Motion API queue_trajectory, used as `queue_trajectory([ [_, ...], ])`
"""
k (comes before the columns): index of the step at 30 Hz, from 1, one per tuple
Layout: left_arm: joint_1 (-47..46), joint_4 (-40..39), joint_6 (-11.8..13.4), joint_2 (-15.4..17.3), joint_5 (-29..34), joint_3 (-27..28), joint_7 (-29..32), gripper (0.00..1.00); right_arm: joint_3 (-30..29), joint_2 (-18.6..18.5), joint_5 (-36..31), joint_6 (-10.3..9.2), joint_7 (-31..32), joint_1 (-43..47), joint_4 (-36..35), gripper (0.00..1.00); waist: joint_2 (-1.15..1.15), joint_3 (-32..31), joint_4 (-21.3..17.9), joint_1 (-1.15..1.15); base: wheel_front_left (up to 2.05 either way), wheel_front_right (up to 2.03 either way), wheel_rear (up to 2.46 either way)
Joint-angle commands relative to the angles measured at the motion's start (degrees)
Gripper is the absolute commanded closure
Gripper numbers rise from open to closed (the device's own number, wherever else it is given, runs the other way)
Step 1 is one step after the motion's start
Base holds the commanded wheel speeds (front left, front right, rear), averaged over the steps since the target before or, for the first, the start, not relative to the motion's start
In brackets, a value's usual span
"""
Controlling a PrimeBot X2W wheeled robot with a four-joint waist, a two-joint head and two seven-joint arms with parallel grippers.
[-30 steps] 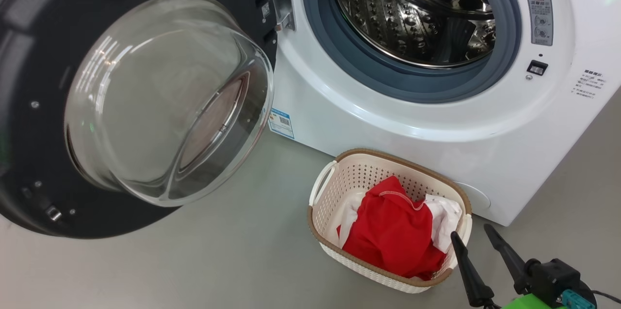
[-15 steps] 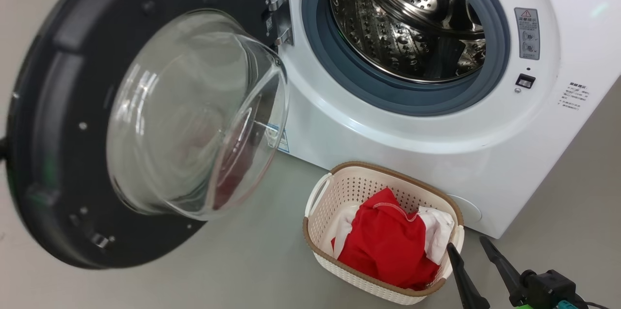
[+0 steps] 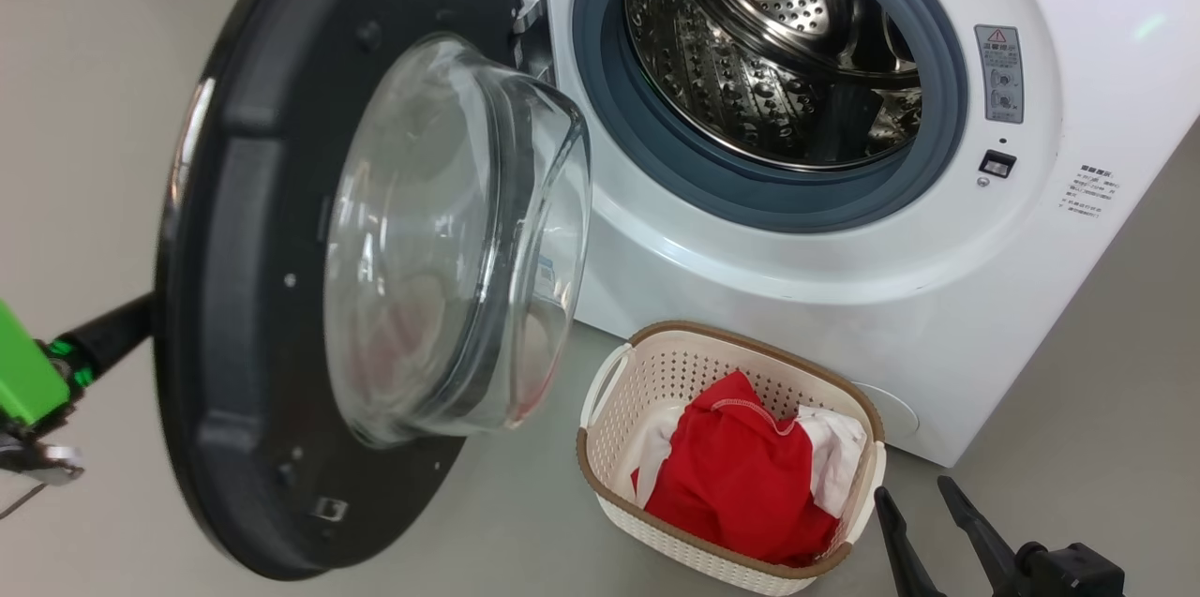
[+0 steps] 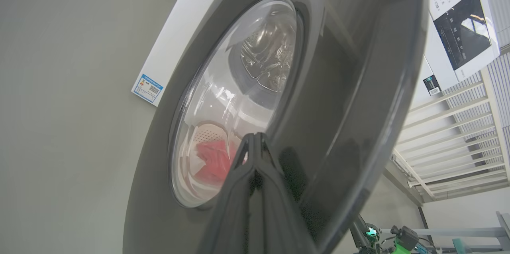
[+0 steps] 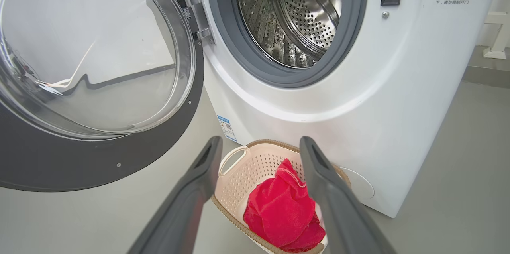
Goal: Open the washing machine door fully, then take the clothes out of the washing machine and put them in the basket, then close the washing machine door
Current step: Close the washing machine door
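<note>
The washing machine door [image 3: 253, 297] stands partly swung, its glass bowl facing the washing machine [image 3: 806, 297]. The steel drum [image 3: 750, 63] shows no fabric. My left gripper [image 3: 127, 327] reaches from the left behind the door. In the left wrist view it [image 4: 255, 136] is shut, its tips against the door's glossy black outer face [image 4: 338, 86]. The basket [image 3: 750, 337] sits on the floor before the machine with the red and white clothes [image 3: 731, 475] in it. My right gripper [image 3: 913, 488] hangs open just right of the basket, nothing between its fingers [image 5: 199, 182].
Grey floor [image 3: 1078, 391] surrounds the machine. A white slatted rack [image 4: 458, 126] rises behind the door in the left wrist view. A white post [image 5: 494, 34] stands right of the machine. The door's sweep passes close to the basket's left handle [image 3: 600, 377].
The door has swung toward the machine's opening. My left gripper's finger has come into the head view behind the door. The head camera has also shifted.
</note>
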Motion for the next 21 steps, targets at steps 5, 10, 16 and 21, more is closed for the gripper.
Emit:
queue_trajectory([
  [5,-0.61,-7.83,-0.39,1.39,-1.65,-1.12,1.3,1.0,0.12,0.11,-1.3,0.42,-0.37,0.01,-1.97,0.0,0.0,-0.23,-0.55,0.0,0.0,0.0,0.0],
  [10,-0.28,-12.33,-0.39,0.62,-2.25,-3.1,1.21,1.0,-0.29,0.37,-1.51,0.42,-0.37,-0.11,-2.29,0.0,0.0,0.25,-1.85,0.0,0.0,0.0,0.0],
  [16,-1.04,-16.1,-0.39,-1.08,-2.55,-5.16,-0.02,1.0,-0.53,0.49,-1.77,0.42,-0.37,-0.57,-2.4,0.0,0.0,1.01,-3.38,0.0,0.0,0.0,0.0],
  [21,-1.89,-17.99,-0.39,-2.48,-2.25,-6.61,-1.5,1.0,-0.81,0.46,-1.89,0.42,-0.37,-1.13,-2.51,0.0,0.0,1.64,-4.39,0.0,0.0,0.0,0.0],
])
